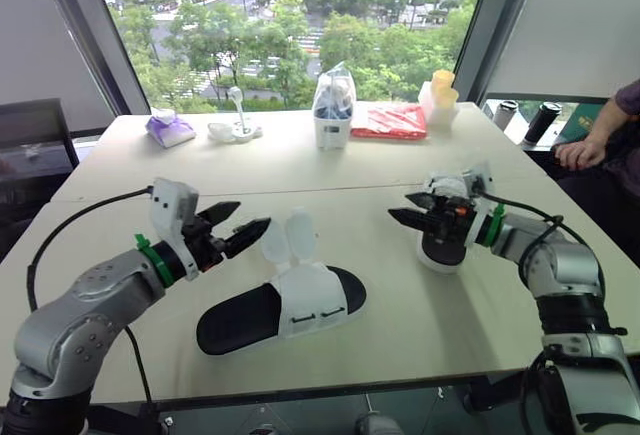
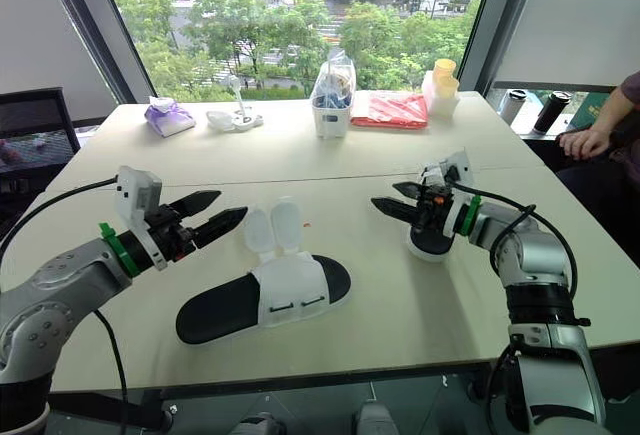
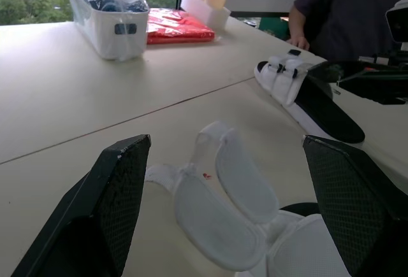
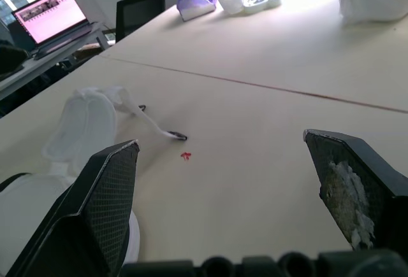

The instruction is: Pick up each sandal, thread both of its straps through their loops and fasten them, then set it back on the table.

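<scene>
White-strapped sandal (image 1: 300,305) lies unfastened, seemingly untouched, between left gripper (image 1: 252,220) and right gripper (image 1: 400,207), jaws released.

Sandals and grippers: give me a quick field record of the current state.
centre sandal: flat on table, not gripped
straps: both unthreaded, flaps standing open
right sandal: on table, its straps look closed in the left wrist view, not gripped
left gripper: open, empty, close to the open straps
right gripper: open, empty, over the right sandal
person's hand: beyond the table's right edge
</scene>
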